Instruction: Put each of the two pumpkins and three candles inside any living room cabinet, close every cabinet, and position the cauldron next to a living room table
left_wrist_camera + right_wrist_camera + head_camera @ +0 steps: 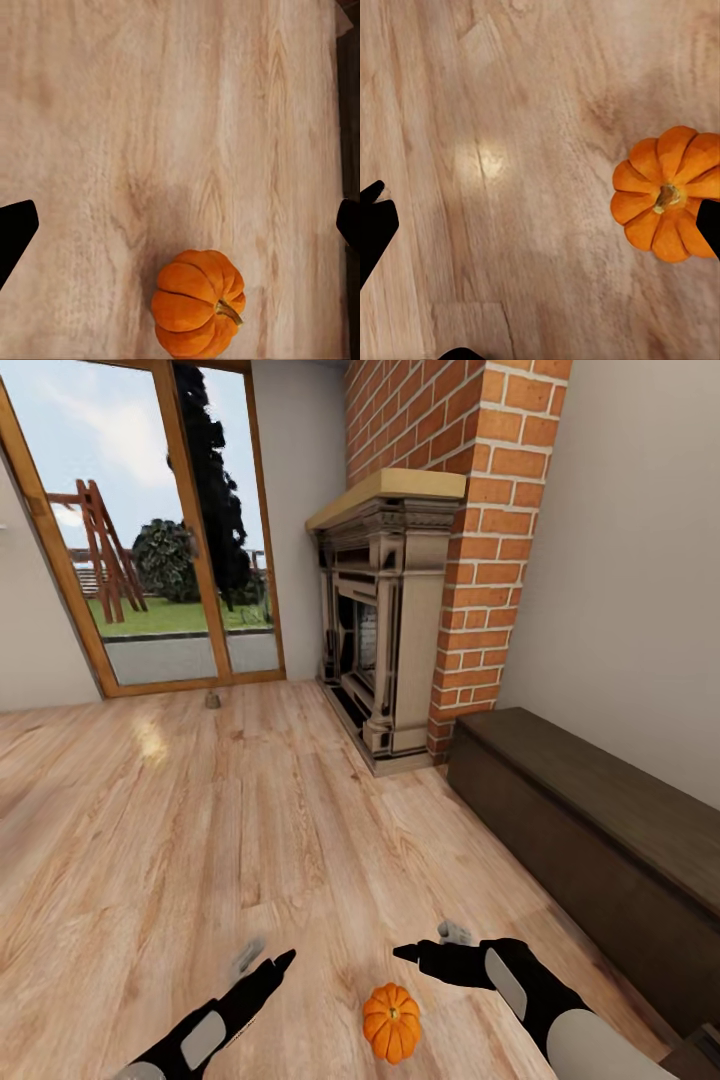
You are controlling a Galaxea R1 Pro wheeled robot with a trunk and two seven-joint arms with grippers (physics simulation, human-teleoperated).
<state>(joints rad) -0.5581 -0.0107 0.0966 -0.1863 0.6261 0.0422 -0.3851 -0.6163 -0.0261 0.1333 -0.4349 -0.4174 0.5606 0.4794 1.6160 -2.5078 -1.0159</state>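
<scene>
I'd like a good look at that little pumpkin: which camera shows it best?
The left wrist view: the pumpkin appears whole and large, ribs and stem clear. The right wrist view shows it partly behind a black fingertip. The head view shows it small on the floor.

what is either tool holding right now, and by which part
Nothing is held. The pumpkin sits on the wood floor between the left tool and right tool, both open and clear of it.
</scene>
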